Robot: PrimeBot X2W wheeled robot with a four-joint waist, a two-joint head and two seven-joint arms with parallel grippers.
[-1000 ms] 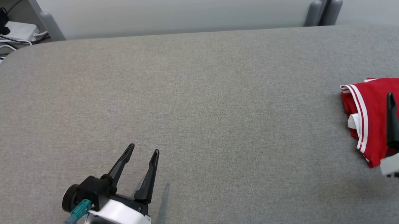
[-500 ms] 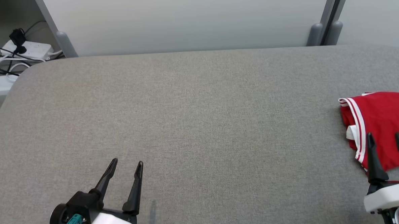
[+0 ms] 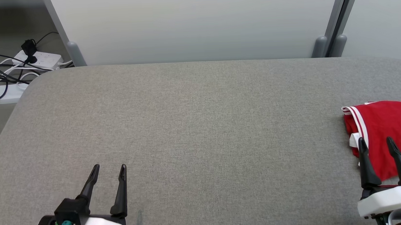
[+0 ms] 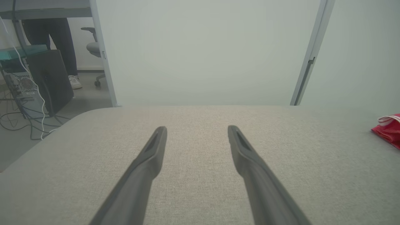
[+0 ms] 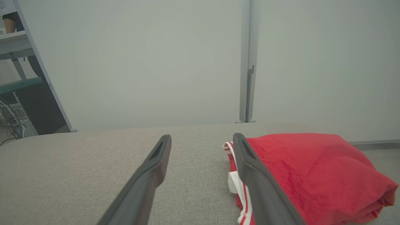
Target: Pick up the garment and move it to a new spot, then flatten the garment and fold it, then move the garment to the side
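Grey fabric table (image 3: 201, 126), red garment (image 3: 385, 128), pale wall (image 3: 196, 24)

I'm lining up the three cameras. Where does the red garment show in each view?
Head view: garment at the right edge, just below mid-height, cut off by the frame.
Left wrist view: a small corner of the garment at the far right edge.
Right wrist view: the garment looms large at the lower right.
Shared landmark: the grey post in the background, also seen in the left wrist view and the right wrist view.
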